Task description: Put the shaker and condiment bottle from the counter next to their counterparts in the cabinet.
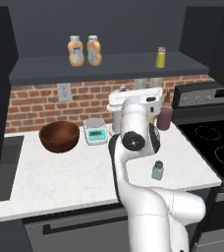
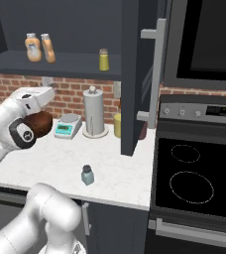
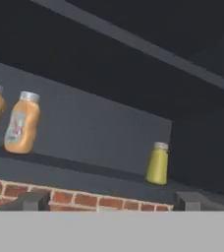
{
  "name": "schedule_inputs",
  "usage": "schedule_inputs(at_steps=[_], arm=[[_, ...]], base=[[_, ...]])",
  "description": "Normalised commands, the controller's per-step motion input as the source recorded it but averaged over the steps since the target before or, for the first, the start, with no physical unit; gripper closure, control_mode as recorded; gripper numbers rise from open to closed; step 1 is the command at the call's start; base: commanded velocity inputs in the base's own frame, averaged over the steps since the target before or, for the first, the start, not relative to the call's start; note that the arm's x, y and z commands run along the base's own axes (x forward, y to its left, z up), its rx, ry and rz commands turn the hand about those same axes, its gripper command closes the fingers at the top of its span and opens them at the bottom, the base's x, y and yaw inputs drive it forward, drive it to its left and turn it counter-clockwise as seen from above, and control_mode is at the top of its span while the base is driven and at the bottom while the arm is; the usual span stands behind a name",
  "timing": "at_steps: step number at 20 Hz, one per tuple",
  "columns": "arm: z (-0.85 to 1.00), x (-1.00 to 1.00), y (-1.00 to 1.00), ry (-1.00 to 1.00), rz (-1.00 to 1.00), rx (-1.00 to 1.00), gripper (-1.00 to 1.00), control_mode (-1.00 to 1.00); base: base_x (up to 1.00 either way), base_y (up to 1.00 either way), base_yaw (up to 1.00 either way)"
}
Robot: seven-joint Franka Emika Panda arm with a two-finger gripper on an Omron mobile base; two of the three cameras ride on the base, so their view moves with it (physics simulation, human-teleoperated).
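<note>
**One bottle shelved, shaker waits on the counter**

Two orange-tan condiment bottles [image 1: 75, 50] [image 1: 94, 50] stand side by side on the cabinet shelf [image 1: 109, 69], with the slim yellow-green shaker [image 1: 160, 57] well apart to their right. The gripper [image 3: 111, 202] is spread wide and holds nothing, pointed up at the shelf. The squat teal-grey shaker [image 1: 157, 170] stands upright on the white counter [image 1: 60, 177], near its front edge beside the stove.

The risk lies in the descent: the arm could sweep the light shaker over or push it off the edge. On the shelf, a careless approach could topple the yellow-green shaker.
</note>
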Motion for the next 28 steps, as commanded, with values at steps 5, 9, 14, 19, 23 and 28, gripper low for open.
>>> schedule_inputs(at_steps=[5, 9, 14, 19, 23, 28], arm=[[-0.20, -0.01, -0.43, 0.16, -0.76, 0.21, -1.00, -1.00], [0.00, 0.00, 0.09, 0.13, -0.69, 0.33, -1.00, -1.00], [0.00, 0.00, 0.29, 0.00, -0.46, 0.41, -1.00, -1.00], [-0.08, 0.29, 0.05, 0.00, -0.15, 0.44, -1.00, -1.00], [-0.25, 0.41, -0.21, 0.00, 0.00, 0.37, -1.00, -1.00], [-0.76, 0.06, -0.15, -0.04, 0.07, 0.14, -1.00, -1.00]], base=[[0.00, 0.00, 0.00], [0.00, 0.00, 0.00], [0.00, 0.00, 0.00], [0.00, 0.00, 0.00], [0.00, 0.00, 0.00], [0.00, 0.00, 0.00]])
